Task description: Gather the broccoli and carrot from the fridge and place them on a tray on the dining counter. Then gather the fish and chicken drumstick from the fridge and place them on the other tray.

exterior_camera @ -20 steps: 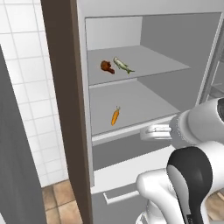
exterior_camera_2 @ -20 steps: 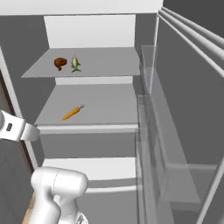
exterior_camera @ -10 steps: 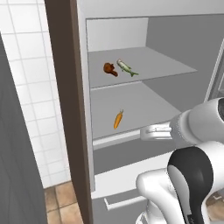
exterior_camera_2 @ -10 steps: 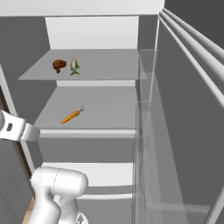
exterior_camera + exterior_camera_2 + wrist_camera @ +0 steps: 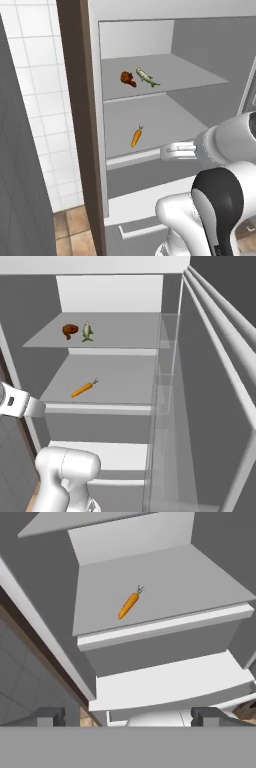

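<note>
Even, soft rendered light, no glare.
Faint shadows under fridge [image 5: 150, 100] shelves; edges slightly soft, colours flat, nothing blurred.

Carrot [image 5: 136, 137] below drumstick [image 5: 128, 79] and fish [image 5: 146, 77].

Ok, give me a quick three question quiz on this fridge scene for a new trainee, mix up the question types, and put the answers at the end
1. True or false: the carrot lies on the same shelf as the fish.
2. Multiple choice: what sits right beside the fish on the upper shelf? A) broccoli B) chicken drumstick C) a tray
3. Fill in: the pincer is ____ and holds nothing, and the carrot lies ahead of it on the lower shelf.

Key:
1. False: the carrot lies alone on the lower shelf, the fish on the upper one.
2. B
3. open
</note>
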